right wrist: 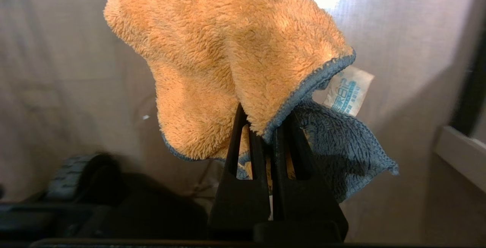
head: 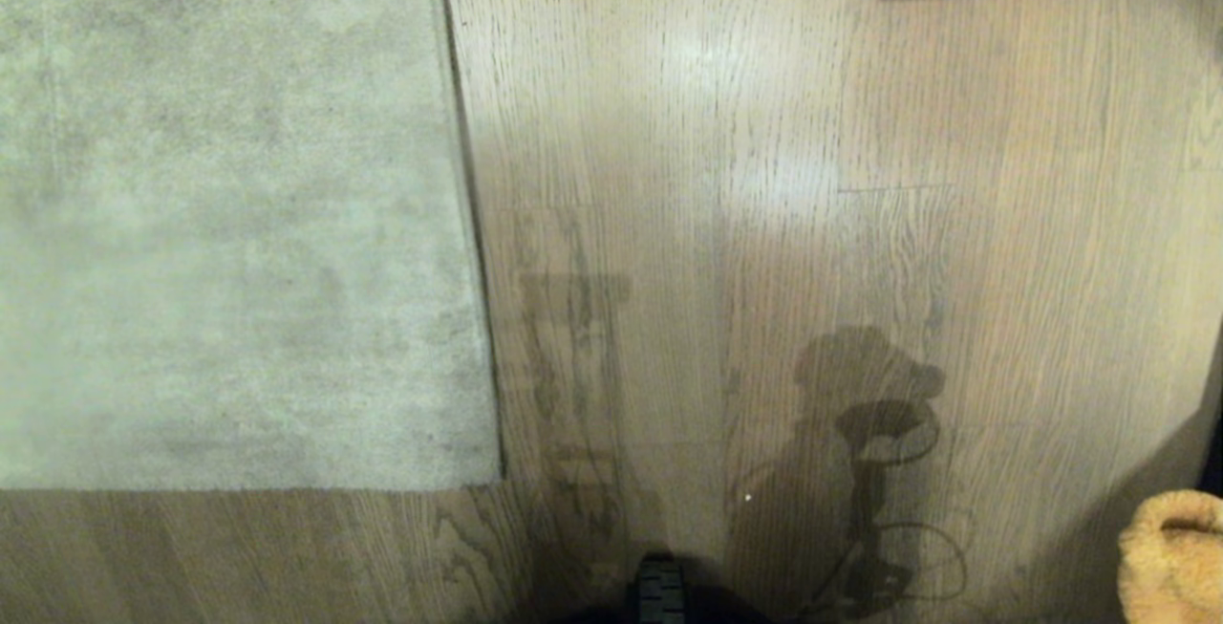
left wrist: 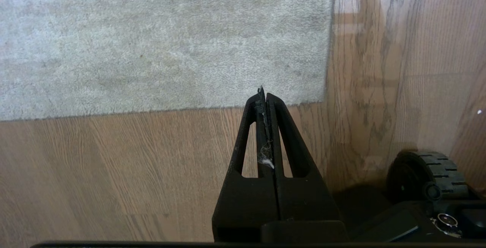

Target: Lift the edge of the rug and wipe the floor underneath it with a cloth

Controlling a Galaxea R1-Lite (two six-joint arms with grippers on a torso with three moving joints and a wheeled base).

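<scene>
Neither gripper shows its fingers in the head view; only a lump of the cloth [head: 1173, 555] pokes in at the lower right corner, off the floor [head: 764, 175] and well apart from the rug. The rug lies flat on the left, its side rug edge [head: 473, 223] running away from the robot and meeting the near edge at a corner by the robot's base. That corner looks the easiest place to take hold: the border is thin and lies tight to the planks, so a finger would probably have to slide under it low and flat. The rug seems floppy yet broad, so only a flap is likely to come up.

From the left wrist view, the left gripper [left wrist: 264, 95] hangs above the bare planks just short of the rug's near edge, jaws pressed together on nothing but a wisp of lint.

From the right wrist view, the right gripper [right wrist: 264, 128] is clamped on a fold of the cloth, which droops over the fingertips on both sides, orange pile out, a blue face and white tag behind. It looks light, soft and limp, likely to bunch while wiping.
</scene>
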